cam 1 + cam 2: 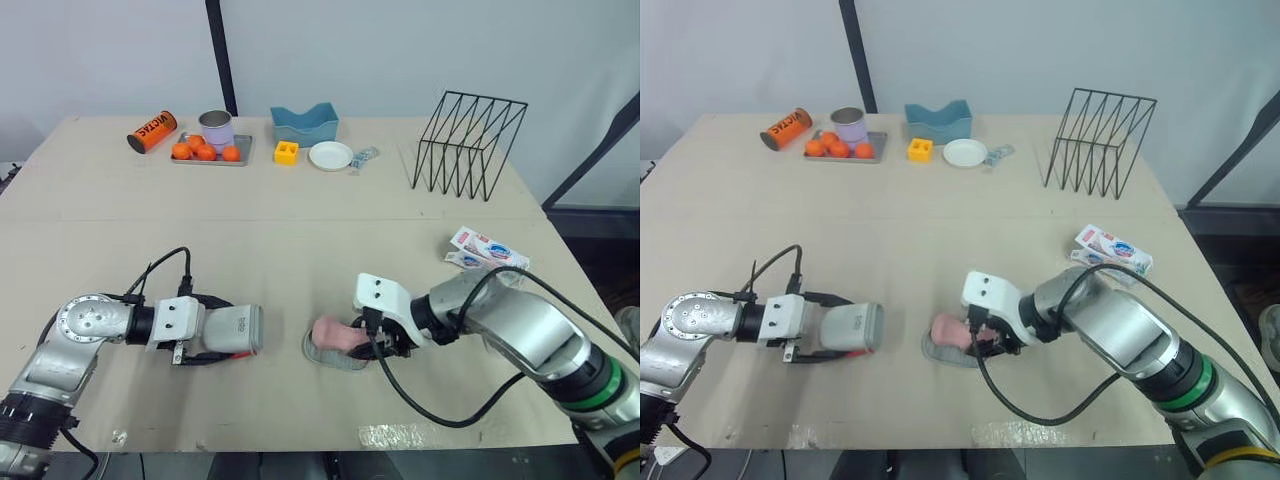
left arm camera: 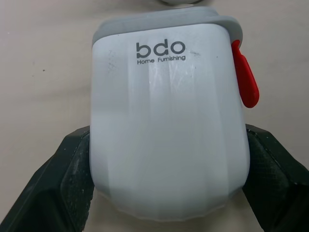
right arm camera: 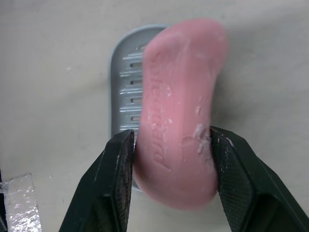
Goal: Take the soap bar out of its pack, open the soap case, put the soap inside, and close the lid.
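Note:
A pink soap bar (image 3: 178, 125) is held edgewise in my right gripper (image 1: 362, 340), just above the grey slotted base of the soap case (image 3: 124, 82), which lies flat on the table at front centre (image 1: 335, 357). My left gripper (image 1: 215, 340) is shut on the white soap case lid (image 2: 166, 125), which carries a grey rim, a red tab (image 2: 245, 79) and the print "bdo Home Furnishing". The lid is held over the table's front left, apart from the base. The empty soap pack (image 1: 486, 249) lies at the right edge.
At the back stand an orange can (image 1: 152, 131), a tray of oranges with a cup (image 1: 210, 148), a blue holder (image 1: 304, 123), a yellow block (image 1: 286, 152), a white dish (image 1: 330, 155) and a black wire rack (image 1: 468, 143). Clear wrapper lies at the front edge (image 1: 397, 435).

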Controlling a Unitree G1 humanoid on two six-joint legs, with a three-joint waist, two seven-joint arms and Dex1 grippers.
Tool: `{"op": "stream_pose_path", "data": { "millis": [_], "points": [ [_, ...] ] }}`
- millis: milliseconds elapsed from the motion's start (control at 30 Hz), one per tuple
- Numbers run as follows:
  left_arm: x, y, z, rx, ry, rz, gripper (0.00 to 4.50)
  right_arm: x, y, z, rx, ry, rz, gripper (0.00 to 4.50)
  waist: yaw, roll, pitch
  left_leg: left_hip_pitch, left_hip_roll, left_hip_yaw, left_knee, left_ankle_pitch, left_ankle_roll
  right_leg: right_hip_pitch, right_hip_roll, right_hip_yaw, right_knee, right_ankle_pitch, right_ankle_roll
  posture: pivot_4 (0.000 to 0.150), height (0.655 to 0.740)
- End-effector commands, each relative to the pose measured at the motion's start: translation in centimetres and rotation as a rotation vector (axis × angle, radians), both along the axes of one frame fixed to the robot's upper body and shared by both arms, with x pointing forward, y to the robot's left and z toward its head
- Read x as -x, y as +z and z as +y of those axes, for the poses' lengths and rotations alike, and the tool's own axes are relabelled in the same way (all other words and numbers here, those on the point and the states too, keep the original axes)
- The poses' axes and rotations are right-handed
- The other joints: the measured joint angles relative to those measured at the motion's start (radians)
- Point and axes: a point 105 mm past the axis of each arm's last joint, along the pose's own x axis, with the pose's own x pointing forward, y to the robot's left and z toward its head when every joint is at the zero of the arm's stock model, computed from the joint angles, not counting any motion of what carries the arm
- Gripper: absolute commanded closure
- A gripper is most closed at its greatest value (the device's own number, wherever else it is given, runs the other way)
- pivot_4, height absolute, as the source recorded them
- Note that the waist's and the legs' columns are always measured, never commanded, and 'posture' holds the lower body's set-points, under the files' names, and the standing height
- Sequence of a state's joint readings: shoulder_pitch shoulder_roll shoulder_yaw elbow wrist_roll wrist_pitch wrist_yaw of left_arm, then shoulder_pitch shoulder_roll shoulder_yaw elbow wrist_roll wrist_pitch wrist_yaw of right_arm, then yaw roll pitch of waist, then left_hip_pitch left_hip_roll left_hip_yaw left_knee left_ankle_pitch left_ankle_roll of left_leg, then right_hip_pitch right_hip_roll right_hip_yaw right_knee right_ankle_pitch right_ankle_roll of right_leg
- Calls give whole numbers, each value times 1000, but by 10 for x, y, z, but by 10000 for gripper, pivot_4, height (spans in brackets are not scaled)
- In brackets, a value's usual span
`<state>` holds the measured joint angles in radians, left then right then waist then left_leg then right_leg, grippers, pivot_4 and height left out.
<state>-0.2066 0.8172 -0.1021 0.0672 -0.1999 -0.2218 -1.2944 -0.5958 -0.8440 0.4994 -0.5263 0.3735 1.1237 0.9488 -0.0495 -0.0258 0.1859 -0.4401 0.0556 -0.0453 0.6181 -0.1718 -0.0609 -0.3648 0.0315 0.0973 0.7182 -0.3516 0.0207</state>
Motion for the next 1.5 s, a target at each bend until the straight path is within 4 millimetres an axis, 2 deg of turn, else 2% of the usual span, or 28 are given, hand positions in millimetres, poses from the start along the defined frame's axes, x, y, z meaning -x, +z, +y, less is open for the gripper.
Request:
{"op": "stream_pose_path", "data": {
  "millis": [33, 167, 333, 433, 467, 500, 533, 567, 867, 1100, 1300, 1500],
  "points": [
    [-2, 8, -2, 12, -17, -43, 9649, 8, -3, 6, -2, 38, -6, 20960, 1, 0, 0, 0, 0, 0, 0, 0, 0, 0, 0, 0, 0, 0, 0, 1500, 7400],
    [0, 9, -1, 14, -10, -48, 9649, 12, -5, 11, -16, 52, 2, 20960, 1, 0, 0, 0, 0, 0, 0, 0, 0, 0, 0, 0, 0, 0, 0, 1500, 7400],
    [3, 7, 0, 14, 0, -50, 9649, 13, 10, 21, -88, 92, -6, 20960, 0, 0, 0, 0, 1, 0, 0, 0, 0, 0, 1, 0, 0, 0, 0, 1500, 7400],
    [5, 6, 0, 14, 5, -52, 9649, 16, 16, 20, -97, 110, -2, 13127, 1, 0, 0, 0, 0, 0, 0, 0, 0, 0, 0, 0, 0, 0, 0, 1500, 7400],
    [5, 6, 0, 14, 7, -53, 9649, 16, 18, 20, -96, 111, -1, 6367, 1, 0, 0, 0, 0, 0, 0, 0, 0, 0, 0, 0, 0, 0, 0, 1500, 7400],
    [5, 5, 0, 15, 9, -54, 9649, 16, 19, 19, -96, 111, -1, 6367, 1, 0, 0, 0, 0, 0, 0, 0, 0, 0, 0, 0, 0, 0, 0, 1500, 7400],
    [5, 5, 0, 16, 11, -56, 9649, 17, 20, 19, -98, 112, 4, 1355, 1, 0, 0, 0, 0, 0, 0, 0, 0, 0, 0, -1, 0, 0, 0, 1500, 7400],
    [4, 5, 0, 18, 14, -59, 9649, 17, 22, 19, -106, 110, 14, 581, 1, 0, 0, 0, 0, 0, 0, 0, 0, 0, 0, 0, 0, 0, 0, 1500, 7400],
    [3, 4, -4, 30, 20, -72, 9649, 19, 28, 18, -50, 90, -2, 581, 1, 0, 0, 0, 0, 0, 0, 0, 0, 0, 0, 0, 0, 0, 0, 1500, 7400],
    [11, 3, -6, 30, 14, -70, 9649, 24, 26, 17, -4, 86, 16, 581, 1, 0, 0, 0, 0, 0, 0, 0, 0, 0, 0, 0, 0, 0, 0, 1500, 7400],
    [20, 5, -7, 32, 13, -55, 9649, 32, 15, 24, 16, 88, 24, 581, 1, 0, 0, 0, 1, 0, 0, 0, 0, 0, 0, 0, 0, 0, 0, 1500, 7400],
    [20, 8, -2, 17, 21, -51, 9649, 37, 9, 32, 16, 87, 24, 581, 1, 0, 0, 0, 0, 0, 0, 0, 0, 0, 0, 0, 0, 0, 0, 1500, 7400]
  ]
}}
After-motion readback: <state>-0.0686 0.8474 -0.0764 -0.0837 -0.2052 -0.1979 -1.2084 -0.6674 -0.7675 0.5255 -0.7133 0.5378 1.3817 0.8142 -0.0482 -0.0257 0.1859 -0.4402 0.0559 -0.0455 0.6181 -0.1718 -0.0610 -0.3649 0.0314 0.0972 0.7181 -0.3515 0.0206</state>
